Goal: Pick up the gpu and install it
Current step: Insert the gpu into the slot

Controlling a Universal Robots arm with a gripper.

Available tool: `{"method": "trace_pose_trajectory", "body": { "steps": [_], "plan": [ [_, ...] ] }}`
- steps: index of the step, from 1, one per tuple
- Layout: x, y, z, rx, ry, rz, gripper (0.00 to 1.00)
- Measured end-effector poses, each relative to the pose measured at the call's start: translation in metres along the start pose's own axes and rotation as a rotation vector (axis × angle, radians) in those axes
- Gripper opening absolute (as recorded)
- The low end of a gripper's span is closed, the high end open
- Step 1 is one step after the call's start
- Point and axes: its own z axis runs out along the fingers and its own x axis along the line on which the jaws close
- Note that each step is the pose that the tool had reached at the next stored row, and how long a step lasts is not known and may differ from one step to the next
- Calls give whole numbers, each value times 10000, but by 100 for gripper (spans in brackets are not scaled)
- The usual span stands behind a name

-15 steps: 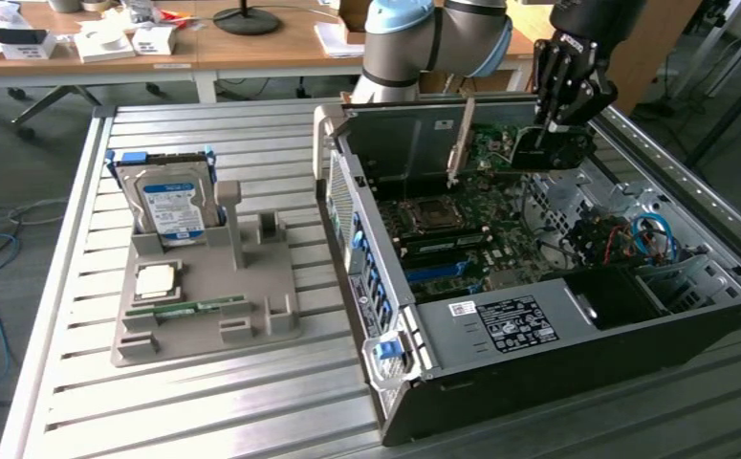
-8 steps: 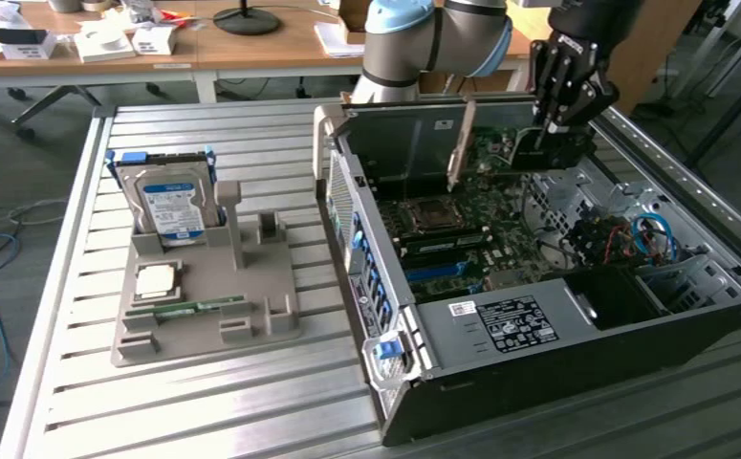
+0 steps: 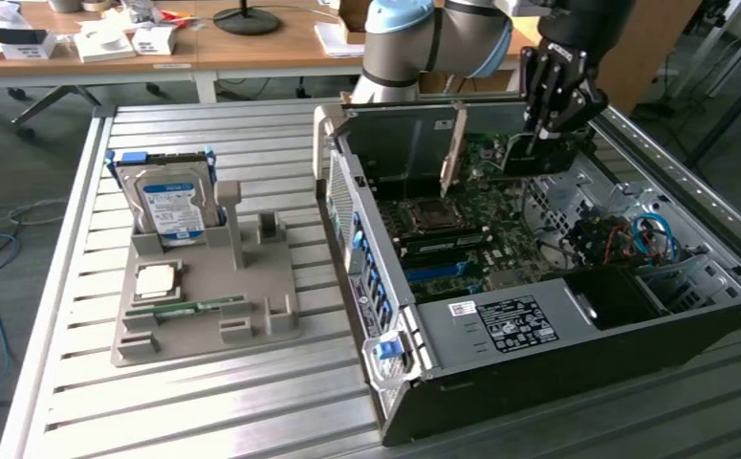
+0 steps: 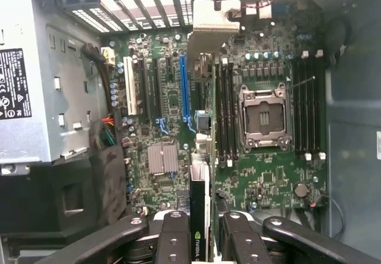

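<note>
The open computer case [image 3: 523, 330] lies on the slatted metal tabletop [image 3: 217, 402]. Inside it, over the motherboard [image 4: 161, 97], the end effector [image 4: 205, 231] grips the gpu [image 4: 200, 181] between its fingers. The card hangs upright in the air well above the long blue slot [image 4: 184, 91], with its silver bracket toward the rear wall of the case

Exterior high, oblique over table [image 3: 217, 402]; wrist close, facing motherboard [image 4: 268, 181] both share.
</note>
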Motion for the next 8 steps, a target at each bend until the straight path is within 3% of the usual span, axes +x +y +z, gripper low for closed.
{"method": "trace_pose_trajectory", "body": {
  "steps": [8],
  "plan": [
    [0,80,135,9,-4,-152,26]
  ]
}}
